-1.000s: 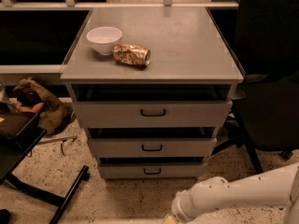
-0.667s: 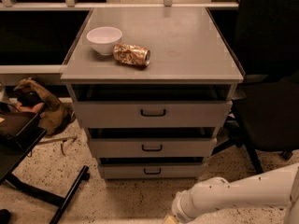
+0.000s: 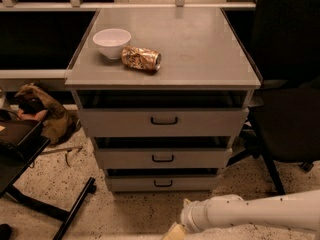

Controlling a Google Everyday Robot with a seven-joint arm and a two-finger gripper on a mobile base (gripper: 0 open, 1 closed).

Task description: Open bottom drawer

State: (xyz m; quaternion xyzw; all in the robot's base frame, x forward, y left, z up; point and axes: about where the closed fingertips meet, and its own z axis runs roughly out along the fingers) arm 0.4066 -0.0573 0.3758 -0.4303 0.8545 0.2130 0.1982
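The grey cabinet (image 3: 200,49) rises beyond your gripper (image 3: 172,232), which sits low by the floor, probably to meet the lowest front. The bottom drawer (image 3: 130,184), seemingly closed, lies just ahead; its loop handle (image 3: 163,183) is nearly straight on. The gripper is open.

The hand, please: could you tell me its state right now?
Hand: open; it is largely cut off at the bottom edge, in front of the bottom drawer.
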